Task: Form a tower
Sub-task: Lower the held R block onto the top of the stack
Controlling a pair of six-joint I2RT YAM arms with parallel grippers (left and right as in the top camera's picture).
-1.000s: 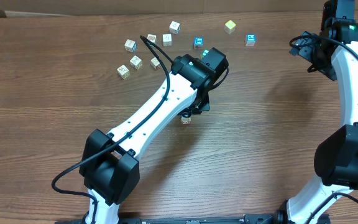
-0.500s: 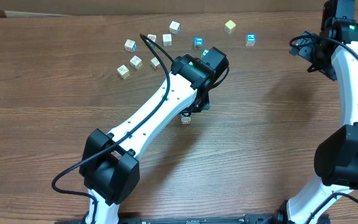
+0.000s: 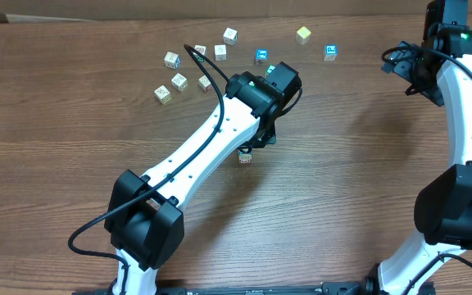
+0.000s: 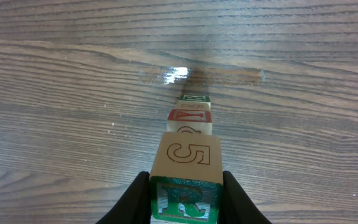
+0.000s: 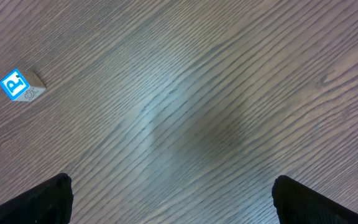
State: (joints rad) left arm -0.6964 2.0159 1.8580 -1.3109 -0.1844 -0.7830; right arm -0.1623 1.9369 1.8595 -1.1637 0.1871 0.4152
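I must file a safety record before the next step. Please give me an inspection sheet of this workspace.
Surface: wooden table, bare brown grain.
Job's things: tower of letter cubes, standing, R cube on top.
Clutter: loose cubes scattered at the far side, two blue-faced.
Grippers: left gripper shut on the R cube; right gripper open, empty.
Cables: black cable along the left arm.
Surroundings: pale strip beyond the far edge.

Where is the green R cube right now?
Left wrist view, bottom centre: the green R cube tops the tower, clamped in the left gripper. Overhead: mid-table, nearer the robot than the loose cubes.
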